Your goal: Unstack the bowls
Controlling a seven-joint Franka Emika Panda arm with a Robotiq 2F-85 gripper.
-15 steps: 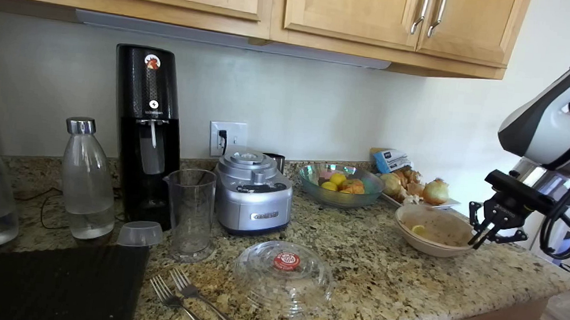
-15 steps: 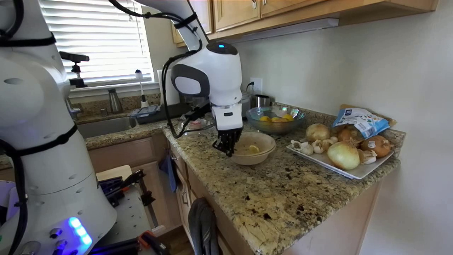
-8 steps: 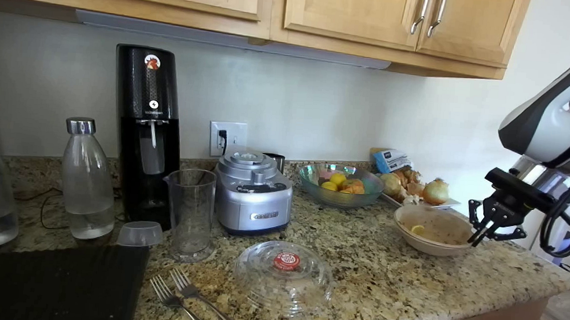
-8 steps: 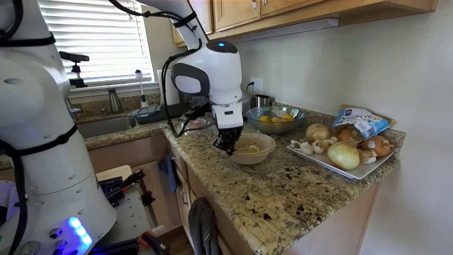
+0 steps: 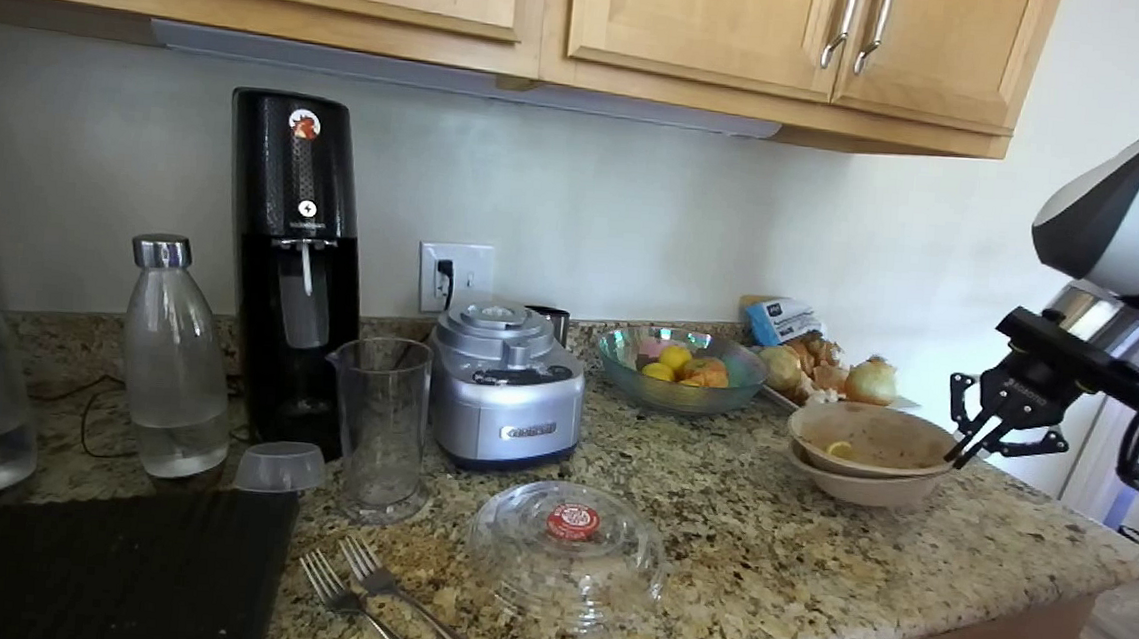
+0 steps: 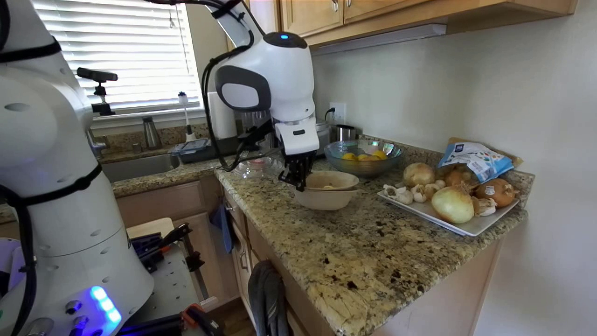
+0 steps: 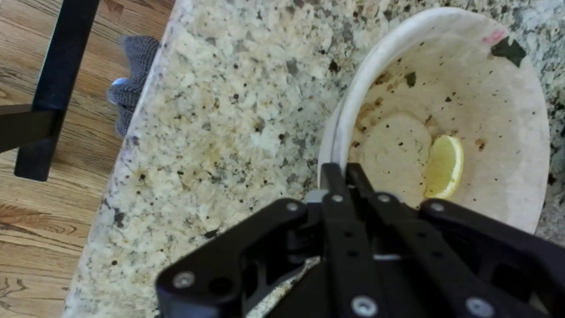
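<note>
The upper beige bowl (image 5: 877,443) sits partly raised above the lower beige bowl (image 5: 863,490), still over it. Both show in an exterior view, upper bowl (image 6: 332,179) and lower bowl (image 6: 326,199). My gripper (image 5: 955,457) is shut on the upper bowl's near rim, one finger inside and one outside. In the wrist view the fingertips (image 7: 340,170) pinch the rim of the upper bowl (image 7: 490,115). A lemon wedge (image 7: 445,167) and food bits lie inside it. Only a sliver of the lower bowl (image 7: 326,140) shows there; its inside is hidden.
A glass fruit bowl (image 6: 363,165) stands behind the bowls. A white plate (image 6: 466,229) with onions and garlic is to their side. A clear plastic lid (image 5: 602,572) and a food processor (image 5: 508,415) stand farther along the granite counter (image 6: 336,261).
My gripper has risen and drawn back slightly with the upper bowl's rim. A gap now shows between the two bowls. The lower bowl has shifted slightly too.
</note>
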